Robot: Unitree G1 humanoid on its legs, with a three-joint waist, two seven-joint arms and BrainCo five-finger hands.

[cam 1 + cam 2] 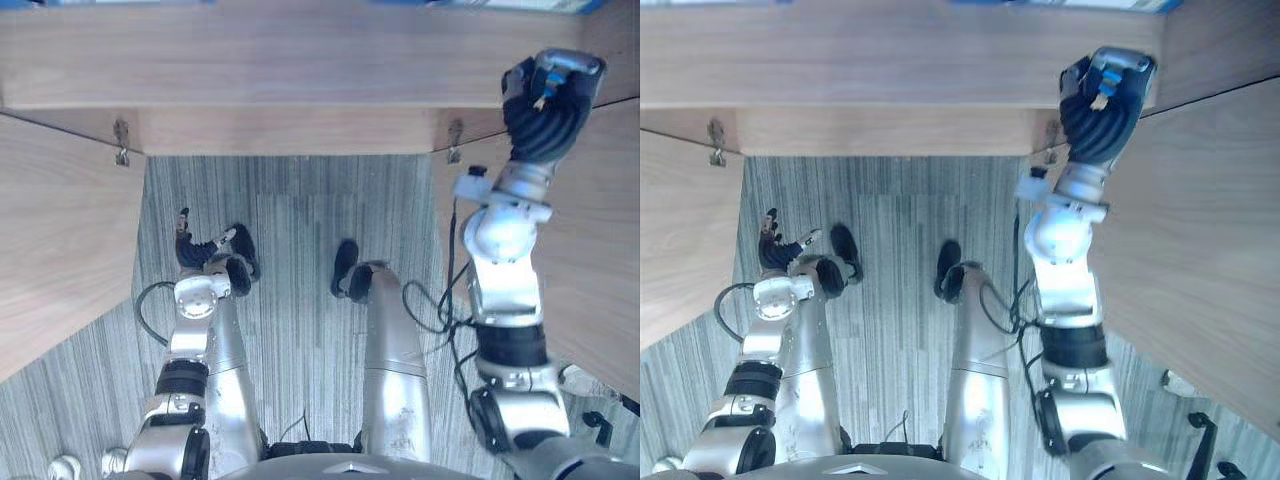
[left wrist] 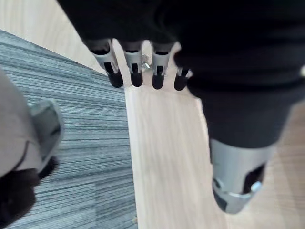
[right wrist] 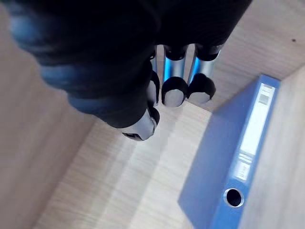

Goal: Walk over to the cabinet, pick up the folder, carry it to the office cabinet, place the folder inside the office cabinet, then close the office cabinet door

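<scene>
I count one blue cardboard lever-arch folder (image 3: 224, 157), two light wood-grain cabinet doors, two small metal hinges and two hands.

The folder sits inside the wooden office cabinet (image 1: 300, 60), tucked where two inner panels meet. Its spine faces my right wrist camera, showing a long white label and a metal-ringed round finger hole (image 3: 233, 196).

My right hand (image 1: 548, 100) is raised at the cabinet's upper front edge, close to the right-side hinge (image 1: 455, 138). Its fingers (image 3: 174, 90) are loosely bent, side by side, with the thumb alongside. They hold nothing and are apart from the folder, with bare wood between them.

My left hand (image 1: 195, 250) hangs low at my side over the grey striped carpet (image 1: 300, 230). Its fingers (image 2: 136, 71) are straight in a row with the thumb held away, and it is empty and touching nothing.

Both doors stand swung open, the left door (image 1: 60, 250) and the right door (image 1: 600, 250), flat smooth panels angled outward. The left-side hinge (image 1: 121, 140) sits where its door meets the cabinet body. The carpet is ribbed with fine lines, and the cabinet surfaces are matte with a pale straight grain.
</scene>
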